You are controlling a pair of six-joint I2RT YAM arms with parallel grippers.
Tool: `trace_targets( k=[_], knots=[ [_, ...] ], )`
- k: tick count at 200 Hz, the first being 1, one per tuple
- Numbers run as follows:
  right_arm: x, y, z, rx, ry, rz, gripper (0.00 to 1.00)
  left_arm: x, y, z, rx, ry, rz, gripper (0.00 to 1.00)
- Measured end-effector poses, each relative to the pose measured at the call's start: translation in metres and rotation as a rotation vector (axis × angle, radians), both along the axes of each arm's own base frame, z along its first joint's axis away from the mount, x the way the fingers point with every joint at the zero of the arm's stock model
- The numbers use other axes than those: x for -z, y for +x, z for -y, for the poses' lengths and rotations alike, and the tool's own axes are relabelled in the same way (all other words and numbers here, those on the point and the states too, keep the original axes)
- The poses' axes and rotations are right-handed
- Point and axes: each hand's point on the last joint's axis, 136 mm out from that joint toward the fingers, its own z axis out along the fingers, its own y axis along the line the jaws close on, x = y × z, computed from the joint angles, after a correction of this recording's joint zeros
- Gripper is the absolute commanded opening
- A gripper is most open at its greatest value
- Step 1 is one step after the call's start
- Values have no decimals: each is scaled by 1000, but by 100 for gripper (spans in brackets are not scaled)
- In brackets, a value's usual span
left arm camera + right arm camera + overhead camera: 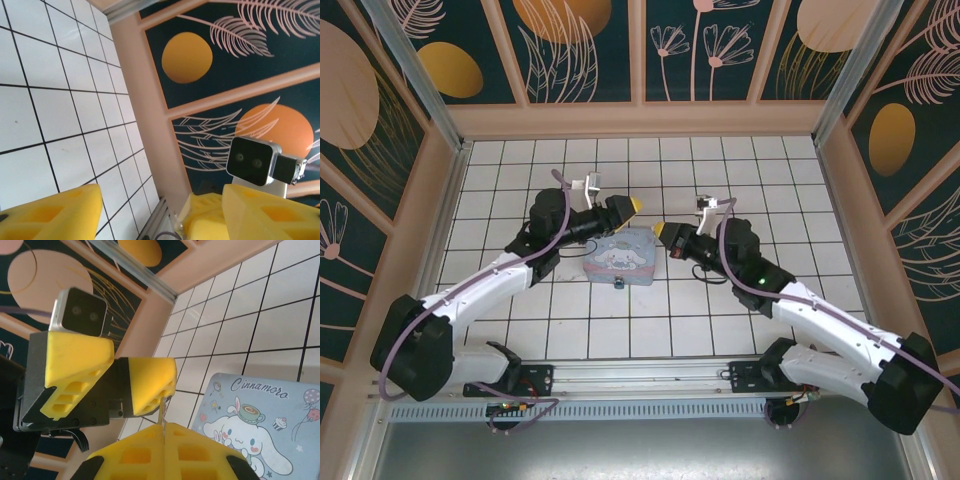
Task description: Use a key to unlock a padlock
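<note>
Reading "Cinnamoro": tin [270, 410] near right hand [162, 429]

left hand [628, 206]: jaws apart | right hand [661, 231]: jaws closed | tips facing each other, near

1. The table [650, 320] is showing a white tiled top with dark grout lines, and dark, pale-framed walls are closing it in on the far side, the left and the right.
2. A tin [622, 257] is lying flat near the middle of the tiles, lid up (pastel blue and pink, with a long-eared cartoon figure on it).
3. A padlock [618, 283], small and dark, is sitting at the tin's near edge; whether it is touching the tin is not showing.
4. A metal rail [640, 375] is running along the table's near edge.
</note>
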Motion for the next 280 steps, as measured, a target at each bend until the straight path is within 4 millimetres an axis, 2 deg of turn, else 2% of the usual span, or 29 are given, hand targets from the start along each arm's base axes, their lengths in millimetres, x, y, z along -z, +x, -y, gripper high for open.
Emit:
trace_targets(
  k=[25, 61, 91, 139, 203, 253, 263, 280],
  knots=[
    [14, 1, -6, -24, -29, -26, 0, 6, -1, 6, 38, -11, -22, 54],
    [23, 3, -11, -35, -48, -39, 0, 1, -4, 9, 65, -41, -17, 51],
    [24, 5, -12, -35, -46, -37, 0, 1, -6, 10, 79, -47, -16, 51],
    [24, 6, -13, -34, -44, -34, 0, 20, -10, 7, 76, -25, -51, 52],
    [20, 6, -14, -34, -32, -23, 0, 23, -11, 7, 76, -21, -59, 42],
    [19, 9, -17, -36, -22, -14, 0, 23, -11, 7, 76, -23, -63, 38],
    [21, 10, -18, -38, -23, -16, 0, 23, -11, 7, 76, -23, -65, 34],
    [23, 11, -20, -41, -25, -23, 0, 23, -11, 8, 78, -34, -71, 6]
  ],
)
